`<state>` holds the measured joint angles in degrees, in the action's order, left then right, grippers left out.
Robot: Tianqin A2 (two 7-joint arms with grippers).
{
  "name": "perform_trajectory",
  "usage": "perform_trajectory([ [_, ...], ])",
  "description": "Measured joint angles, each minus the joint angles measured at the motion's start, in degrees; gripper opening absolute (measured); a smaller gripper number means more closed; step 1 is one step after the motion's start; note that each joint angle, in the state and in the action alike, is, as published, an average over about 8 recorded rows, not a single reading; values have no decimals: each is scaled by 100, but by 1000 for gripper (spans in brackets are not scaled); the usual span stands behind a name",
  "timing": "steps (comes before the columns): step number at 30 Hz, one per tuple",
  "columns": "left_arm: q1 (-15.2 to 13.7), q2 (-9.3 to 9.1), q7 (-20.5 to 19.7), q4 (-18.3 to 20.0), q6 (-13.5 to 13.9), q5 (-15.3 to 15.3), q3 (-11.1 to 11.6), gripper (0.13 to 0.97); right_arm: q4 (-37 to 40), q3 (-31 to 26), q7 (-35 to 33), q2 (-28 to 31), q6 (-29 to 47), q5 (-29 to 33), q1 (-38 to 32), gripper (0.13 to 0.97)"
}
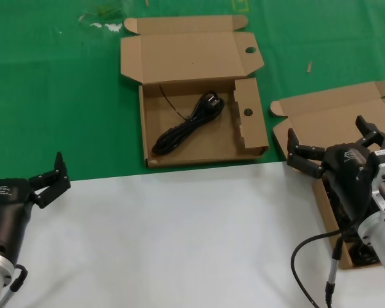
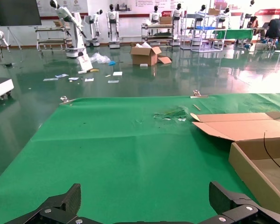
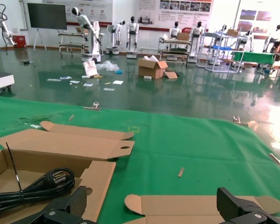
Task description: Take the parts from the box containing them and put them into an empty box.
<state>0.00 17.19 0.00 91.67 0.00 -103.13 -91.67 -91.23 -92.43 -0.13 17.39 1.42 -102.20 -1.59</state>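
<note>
The right gripper point(image 1: 334, 149), fingers spread wide and holding nothing, hangs over the folded-back lid of the plain-lidded box point(image 1: 308, 122) at the right of the counter point(image 1: 179, 237), its arm hiding most of that box's inside; dark shapes beneath the arm may be further power cords, though the view is too blocked to say. The left gripper point(image 1: 50, 179), likewise open and empty, waits at the counter's near left, at the edge of the green cloth point(image 1: 58, 96). In the middle, the holed box point(image 1: 199, 128) lies open with its lid folded back, a single bundled black power cord point(image 1: 189, 125) resting diagonally on its floor, plug toward the far right corner.
</note>
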Motion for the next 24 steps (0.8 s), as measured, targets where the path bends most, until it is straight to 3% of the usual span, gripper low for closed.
perform_trajectory([
  [24, 0, 0, 0, 0, 0, 0, 0, 966, 0, 0, 0, 0, 0, 0, 0, 966],
])
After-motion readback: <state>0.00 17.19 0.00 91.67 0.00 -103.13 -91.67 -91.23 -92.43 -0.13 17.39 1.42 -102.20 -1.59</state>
